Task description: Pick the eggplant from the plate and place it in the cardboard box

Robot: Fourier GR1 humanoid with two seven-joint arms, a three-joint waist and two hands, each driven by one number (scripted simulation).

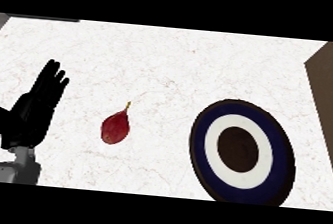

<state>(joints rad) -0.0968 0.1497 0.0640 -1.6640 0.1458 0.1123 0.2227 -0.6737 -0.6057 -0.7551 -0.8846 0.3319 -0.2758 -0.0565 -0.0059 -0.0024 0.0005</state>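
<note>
One eggplant (115,127), one plate (247,111), one cardboard box (330,98); one left hand (33,108) resting, fingers straight, holding nothing.

Counter (166,59): looked like white stone, faint veining, matt. Plate (198,141): seemed glazed ceramic, smooth; navy rim, white ring, dark brown centre showed slight sheen. Eggplant (115,127): smooth dark-red skin, faintly glossy; stem tip yellowish, dull. Cardboard box (326,98): plain brown board, matt. Left hand (33,110): black, matt, looked like plastic or rubber. Forearm (9,170): grey smooth shell, soft sheen.
</note>
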